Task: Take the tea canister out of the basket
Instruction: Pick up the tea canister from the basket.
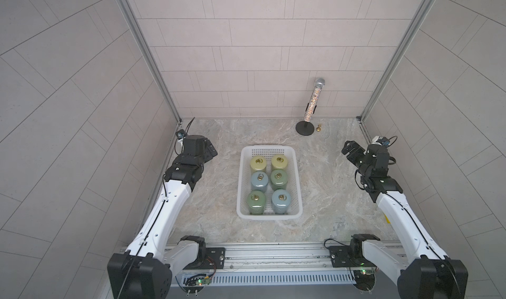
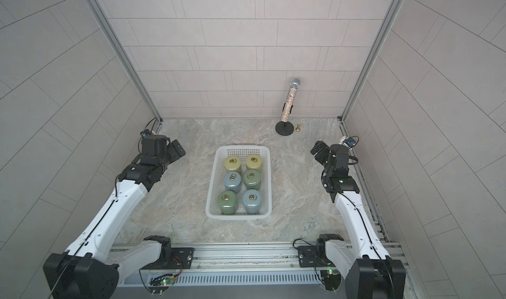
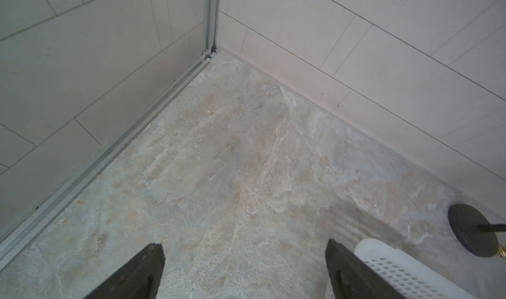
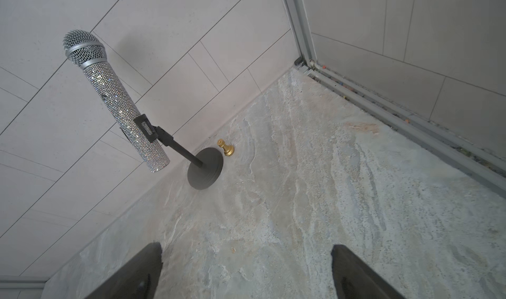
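Counter (image 1: 213, 141): marbled and, I judge, slick. Anything I pull at sideways may skate across it.
Basket (image 1: 269, 216): white and perforated, sitting mid-counter between my arms. It looks light, so a canister wedged against its wall could lift it too.
Microphone (image 1: 315, 97): upright on a black round stand at the far edge, on my right side. A wide swing from that arm could topple it.
Left hand (image 3: 245, 256): jaws apart and empty, over bare counter near the basket's far corner, touching nothing.
Right hand (image 4: 246, 256): also spread wide and empty, aimed toward the microphone and well apart from the basket.
Tea canisters (image 1: 259, 180): six stand upright inside the basket in two columns of three, packed close together. There is little room for a finger between neighbours, so I could knock one over or pinch two at once.
Ring (image 1: 259, 161): a brass loop on each lid. Pulling there may lift only the lid.
Gold pawn (image 4: 226, 148): just beside the stand's base and easily flicked away.
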You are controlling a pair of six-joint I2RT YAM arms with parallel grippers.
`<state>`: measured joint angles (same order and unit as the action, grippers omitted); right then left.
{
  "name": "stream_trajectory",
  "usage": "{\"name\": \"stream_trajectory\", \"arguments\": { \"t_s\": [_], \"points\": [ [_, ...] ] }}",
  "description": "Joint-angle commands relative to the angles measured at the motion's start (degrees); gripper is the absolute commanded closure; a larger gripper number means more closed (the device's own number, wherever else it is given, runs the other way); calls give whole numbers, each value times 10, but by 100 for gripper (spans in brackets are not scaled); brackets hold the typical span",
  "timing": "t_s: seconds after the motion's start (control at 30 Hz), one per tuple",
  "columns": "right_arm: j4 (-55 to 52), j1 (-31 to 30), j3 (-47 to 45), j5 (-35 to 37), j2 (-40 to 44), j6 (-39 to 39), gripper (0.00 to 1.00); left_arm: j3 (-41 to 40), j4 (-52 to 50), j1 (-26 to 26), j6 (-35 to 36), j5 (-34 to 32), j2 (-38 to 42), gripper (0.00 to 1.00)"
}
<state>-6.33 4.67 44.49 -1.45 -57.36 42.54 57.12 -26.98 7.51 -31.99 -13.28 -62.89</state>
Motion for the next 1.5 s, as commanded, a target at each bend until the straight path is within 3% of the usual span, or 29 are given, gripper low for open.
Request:
{"name": "stream_trajectory", "arguments": {
  "t_s": [0.0, 0.07, 0.27, 0.53, 0.93, 1.23, 1.47],
  "points": [
    [-83, 2, 39, -41, -8, 17, 0, 24, -34, 10, -10, 64, 4, 0],
    [-90, 2, 38, -49, -2, 27, 0, 29, -41, 22, -6, 85, 5, 0],
    [-86, -10, 37, -94, 20, 23, 0, 67, -96, 92, 14, 58, -8, 0],
    [-172, -90, 86, -100, -2, -2, 0, 107, -153, 174, 21, 70, -39, 0],
    [-339, -280, 167, -5, -29, -84, 0, 84, -171, 199, 45, 136, -27, 0],
    [-365, -418, 218, 32, -120, -101, 0, 51, -173, 202, 53, 152, -12, 0],
    [-337, -450, 252, 11, -173, -107, 0, 44, -160, 247, 93, 172, -24, 0]
  ]
}}
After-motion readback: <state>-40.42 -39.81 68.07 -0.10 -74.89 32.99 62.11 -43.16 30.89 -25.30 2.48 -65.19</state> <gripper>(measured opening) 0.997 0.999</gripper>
